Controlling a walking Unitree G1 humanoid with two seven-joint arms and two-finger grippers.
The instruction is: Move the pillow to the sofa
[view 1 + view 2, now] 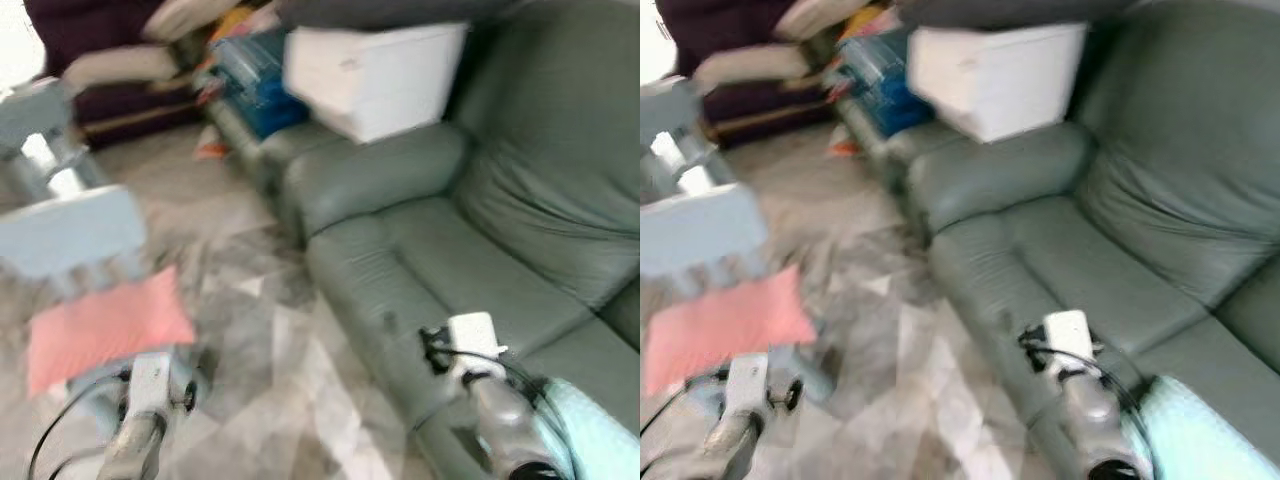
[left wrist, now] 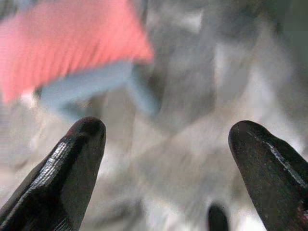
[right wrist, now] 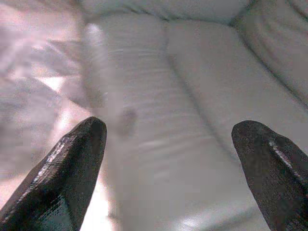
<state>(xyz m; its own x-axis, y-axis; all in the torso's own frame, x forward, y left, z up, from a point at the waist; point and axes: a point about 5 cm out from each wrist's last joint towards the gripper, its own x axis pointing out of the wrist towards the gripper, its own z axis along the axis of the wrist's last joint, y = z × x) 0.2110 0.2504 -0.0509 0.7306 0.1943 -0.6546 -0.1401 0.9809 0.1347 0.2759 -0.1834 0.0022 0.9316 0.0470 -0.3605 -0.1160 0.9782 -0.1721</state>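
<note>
Both silver arms reach forward and down from the lower edge of the head views. The left arm [image 1: 135, 435] is on the left and the right arm [image 1: 500, 425] on the right, well apart. Each wrist carries a pale block with black cables looping beside it. The left gripper [image 2: 166, 139] has its two black fingers [image 2: 72, 168] spread wide, nothing between them. The right gripper [image 3: 171, 134] likewise has its fingers [image 3: 72, 168] spread wide and holds nothing. All views are blurred.
</note>
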